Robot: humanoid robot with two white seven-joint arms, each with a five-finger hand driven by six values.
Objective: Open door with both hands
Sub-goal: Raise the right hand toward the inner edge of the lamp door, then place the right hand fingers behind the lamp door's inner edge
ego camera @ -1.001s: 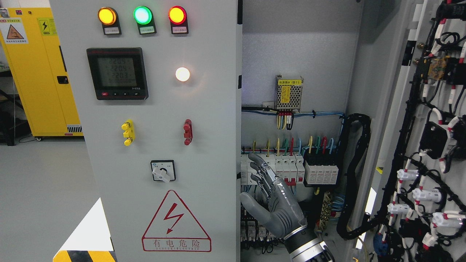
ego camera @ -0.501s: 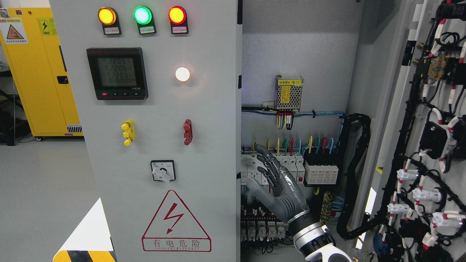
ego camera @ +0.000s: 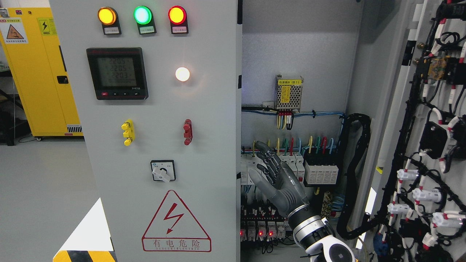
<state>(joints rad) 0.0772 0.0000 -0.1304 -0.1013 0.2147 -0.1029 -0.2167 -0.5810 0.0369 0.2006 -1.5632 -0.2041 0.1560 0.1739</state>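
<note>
The grey cabinet's left door is closed; it carries four lit lamps, a meter, a rotary switch and a red warning triangle. The right door is swung open at the right, and its inner side shows black wiring and white connectors. My right hand comes in from the bottom right. Its fingers are spread, it holds nothing, and it is raised inside the open cabinet in front of the row of white circuit breakers, close to the closed door's right edge. The left hand is out of view.
Inside the cabinet are a metal power supply, coloured wires, black breakers and a thick black cable conduit. Relays with red lights sit low. A yellow cabinet stands at the far left on the grey floor.
My right hand has moved slightly right in front of the breakers. More of its wrist and forearm now shows. The doors have not moved.
</note>
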